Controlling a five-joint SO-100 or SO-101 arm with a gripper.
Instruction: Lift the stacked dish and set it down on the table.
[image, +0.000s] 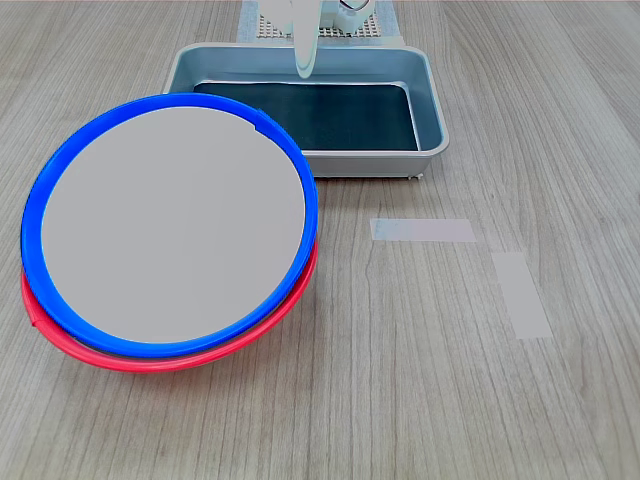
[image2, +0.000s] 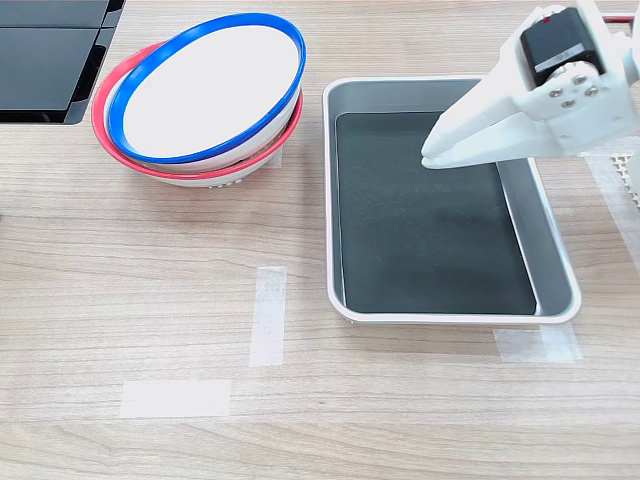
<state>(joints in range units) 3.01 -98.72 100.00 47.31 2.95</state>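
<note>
The stacked dish (image: 170, 230) (image2: 210, 85), blue-rimmed with a flat pale grey inside, rests tilted inside a red-rimmed dish (image: 180, 355) (image2: 150, 165) of the same size. Both stand on the wood-grain table (image: 420, 400) (image2: 150, 290), at the first exterior view's left. My white gripper (image: 304, 68) (image2: 432, 157) hangs above the grey tray, well apart from the dishes. Its fingers are pressed together with nothing between them.
A grey metal tray (image: 432, 110) (image2: 552, 260) with a dark mat inside sits beside the dishes. Two pale tape strips (image: 422, 230) (image2: 268, 315) lie on the tabletop. A black object (image2: 45, 55) fills the second exterior view's top left corner.
</note>
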